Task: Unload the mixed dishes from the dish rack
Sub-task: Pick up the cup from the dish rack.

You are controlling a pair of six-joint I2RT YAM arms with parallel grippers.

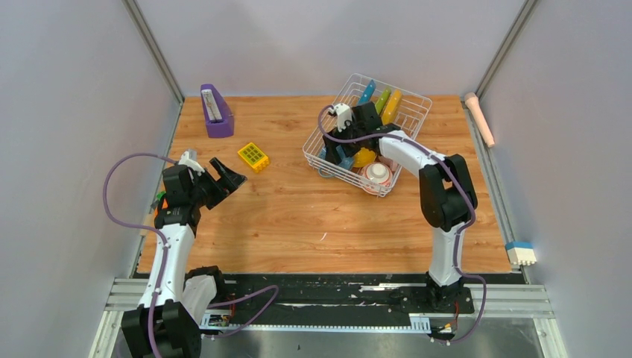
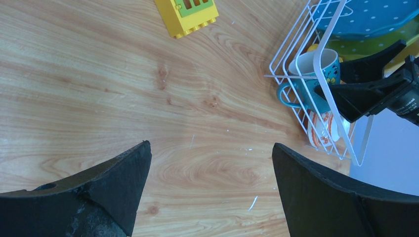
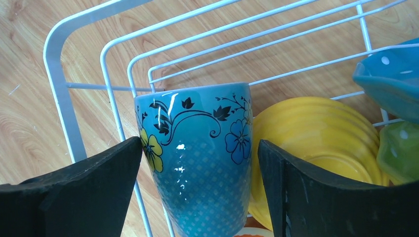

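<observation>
Near-left corner of the dish rack (image 3: 54, 74) — right gripper (image 3: 200, 143) astride the blue cup (image 3: 195, 187), not yet clamped.

Its jaws stand wide on either side of the cup, one finger about touching the glaze and a sliver showing at the other; nothing is held. The glossy, curved wall could slip in a light pinch. The handle (image 2: 285, 95) seems to poke out through the side wires and could hook on a straight lift, dragging the rack. The yellow bowl (image 3: 316, 133) just beside may shift. The left gripper (image 2: 211, 144) hangs wide open and empty over the table (image 2: 99, 74), well to the left — no help steadying the rack.
</observation>
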